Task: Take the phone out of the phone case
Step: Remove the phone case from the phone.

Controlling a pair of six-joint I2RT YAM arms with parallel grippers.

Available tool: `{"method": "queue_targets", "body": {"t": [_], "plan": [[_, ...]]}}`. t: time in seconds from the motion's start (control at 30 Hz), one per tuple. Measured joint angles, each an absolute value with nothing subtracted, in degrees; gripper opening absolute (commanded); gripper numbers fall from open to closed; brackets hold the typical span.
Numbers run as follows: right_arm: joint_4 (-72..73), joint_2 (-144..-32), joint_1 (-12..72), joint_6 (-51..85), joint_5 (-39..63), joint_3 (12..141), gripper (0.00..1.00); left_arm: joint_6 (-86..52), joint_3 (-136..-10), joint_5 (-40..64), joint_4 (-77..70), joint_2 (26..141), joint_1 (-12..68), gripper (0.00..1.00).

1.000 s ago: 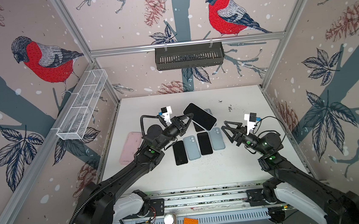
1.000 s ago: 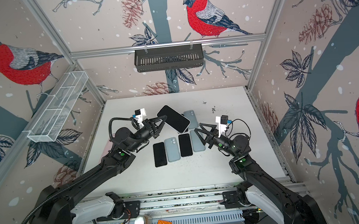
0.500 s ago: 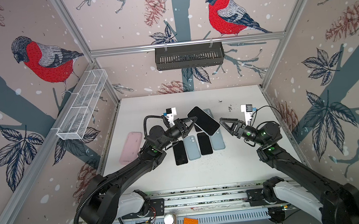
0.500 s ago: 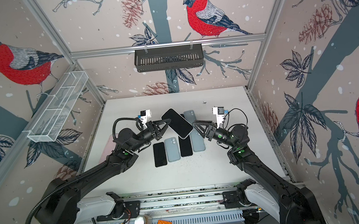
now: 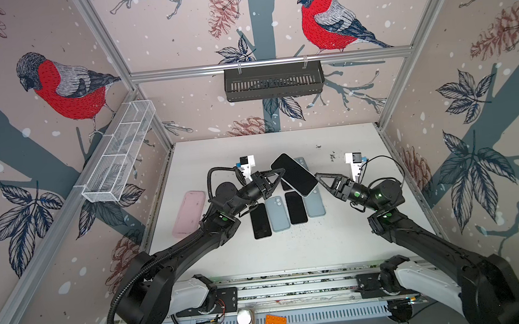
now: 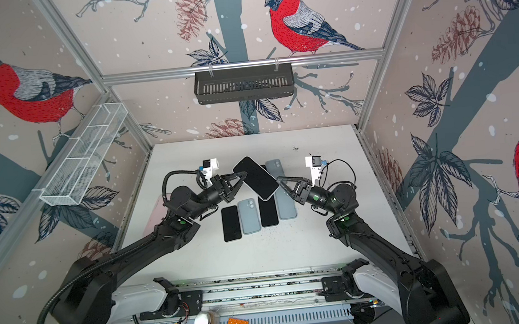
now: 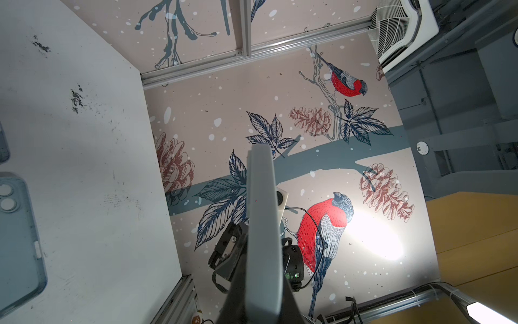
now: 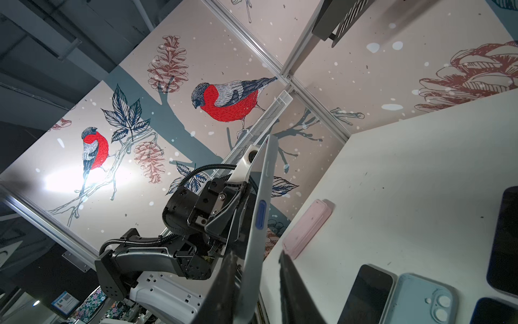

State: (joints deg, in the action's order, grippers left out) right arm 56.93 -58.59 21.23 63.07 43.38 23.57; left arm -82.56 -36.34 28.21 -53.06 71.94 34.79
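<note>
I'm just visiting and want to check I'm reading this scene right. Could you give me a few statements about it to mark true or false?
1. The left gripper holds the lifted phone clear of the table. True.
2. The pink case lies inside the row of phones. False: it lies apart from them, near the table's edge on the left arm's side.
3. A black basket hangs from the rail on the back wall. True.
4. The right gripper is far from the lifted phone. False: its fingers straddle the phone's edge at the end opposite the left gripper.
</note>
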Motion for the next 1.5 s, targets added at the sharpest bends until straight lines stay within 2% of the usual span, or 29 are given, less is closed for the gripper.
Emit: {"method": "queue_targets", "body": {"t": [0.17, 0.4, 0.5, 0.57, 0.73, 1.17, 1.4, 1.5], "plan": [[62.2, -59.9, 21.2, 66.4, 43.4, 22.1, 0.12, -82.6, -35.8, 28.2, -53.7, 72.0, 34.8, 0.0], [67.2, -60.9, 21.3, 70.8, 43.4, 21.9, 0.11, -83.2, -35.8, 27.9, -57.3, 73.0, 34.9, 0.0], [67.7, -60.7, 21.3, 72.2, 43.6, 22.1, 0.24, -83.6, -35.8, 27.9, -58.5, 73.4, 34.9, 0.0], [67.5, -60.4, 21.3, 72.2, 44.5, 22.1, 0.29, -83.6, -35.7, 27.8, -59.3, 73.5, 35.0, 0.0], [67.2, -59.4, 21.3, 72.2, 44.6, 22.1, 0.32, -83.7, -35.7, 27.8, -60.4, 73.5, 35.0, 0.0], [66.5, -59.8, 21.3, 73.3, 45.1, 22.1, 0.26, -83.7, -35.7, 27.1, -60.6, 73.8, 35.1, 0.0], [68.1, -61.0, 21.3, 75.4, 45.5, 22.3, 0.1, -83.1, -36.1, 26.9, -61.2, 74.3, 35.2, 0.0], [71.1, -62.5, 20.9, 77.8, 45.5, 21.7, 0.09, -82.6, -36.1, 26.7, -62.0, 74.7, 35.3, 0.0]]}}
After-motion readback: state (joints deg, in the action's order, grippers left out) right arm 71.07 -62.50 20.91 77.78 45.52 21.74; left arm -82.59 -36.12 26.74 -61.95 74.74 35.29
